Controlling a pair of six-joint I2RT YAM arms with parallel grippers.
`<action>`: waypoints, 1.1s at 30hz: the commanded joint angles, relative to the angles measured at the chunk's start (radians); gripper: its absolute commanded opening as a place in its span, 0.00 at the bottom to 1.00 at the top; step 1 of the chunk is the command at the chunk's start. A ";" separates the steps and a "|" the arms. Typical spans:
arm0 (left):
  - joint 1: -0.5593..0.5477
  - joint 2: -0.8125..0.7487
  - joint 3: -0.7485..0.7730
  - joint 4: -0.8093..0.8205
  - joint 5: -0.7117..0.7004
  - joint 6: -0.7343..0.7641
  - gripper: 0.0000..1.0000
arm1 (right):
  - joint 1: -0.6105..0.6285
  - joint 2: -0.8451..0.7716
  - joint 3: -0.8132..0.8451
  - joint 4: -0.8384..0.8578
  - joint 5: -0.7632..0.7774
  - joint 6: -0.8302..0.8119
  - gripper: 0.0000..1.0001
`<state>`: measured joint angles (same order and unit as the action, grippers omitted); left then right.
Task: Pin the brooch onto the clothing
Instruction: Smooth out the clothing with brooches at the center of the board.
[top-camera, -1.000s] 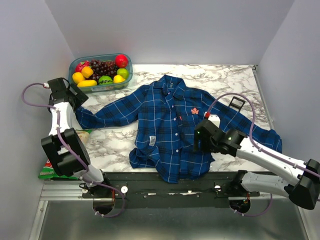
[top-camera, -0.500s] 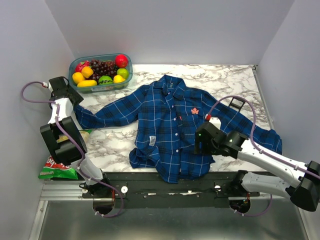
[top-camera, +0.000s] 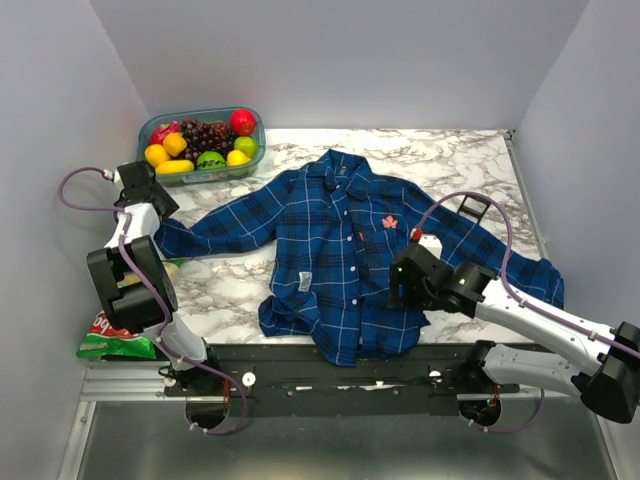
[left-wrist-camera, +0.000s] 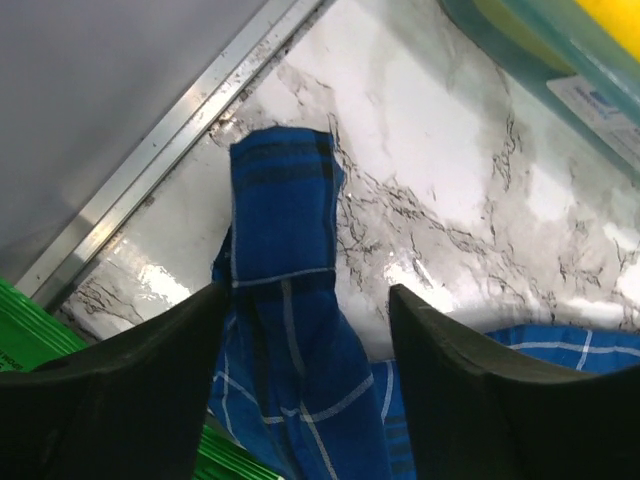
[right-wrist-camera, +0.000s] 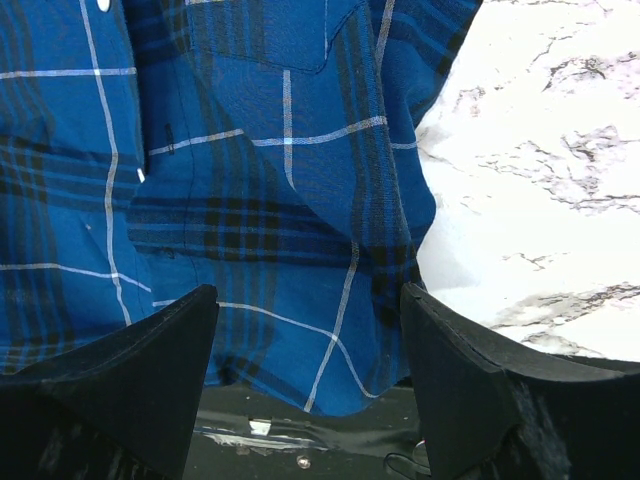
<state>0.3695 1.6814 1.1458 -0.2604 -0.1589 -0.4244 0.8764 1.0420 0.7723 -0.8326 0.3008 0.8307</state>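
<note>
At the table's (top-camera: 450, 160) far left a green bag (top-camera: 105, 340) lies beside the left arm (top-camera: 130, 290), and a tub (top-camera: 205, 177) of fruit (top-camera: 210, 135) stands at the back corner. Between bag and tub, the left claw (left-wrist-camera: 305, 298) hangs over the end of the shirt's (top-camera: 320, 240) sleeve (left-wrist-camera: 285, 250). Its jaws stand wide, with the sleeve lying loose between the fingers (left-wrist-camera: 130, 390) and nothing pinched. The shirt is spread across the middle of the table, collar away from the arms. The right claw (right-wrist-camera: 305, 300) hovers over the lower front of the shirt near the hem, jaws wide and holding nothing. The right arm (top-camera: 540, 315) crosses above the other sleeve and hides part of it. A black case (top-camera: 474, 208) sits on the marble beyond that sleeve.

Since a second ago the left claw has swung in toward the sleeve end, and the right claw has stayed where it was. Shirt, case and tub lie as before.

The brooch (top-camera: 389, 222) rests on the shirt's chest, right of the button row. It lies just beyond the right claw and apart from it, and well apart from the left claw, with the shirt front between them. Whether it is pinned cannot be told.
</note>
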 joint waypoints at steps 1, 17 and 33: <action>-0.012 -0.032 -0.021 0.033 -0.051 0.019 0.70 | 0.007 0.012 0.001 0.000 -0.019 0.010 0.81; 0.005 -0.310 -0.245 0.522 0.248 -0.072 0.00 | 0.007 -0.022 -0.004 -0.046 -0.003 0.031 0.81; 0.080 -0.525 -0.649 0.825 0.020 -0.247 0.06 | 0.009 -0.048 -0.042 -0.023 -0.009 0.036 0.81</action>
<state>0.4503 1.2785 0.5720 0.5331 0.0334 -0.6189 0.8780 1.0065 0.7425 -0.8577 0.2958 0.8600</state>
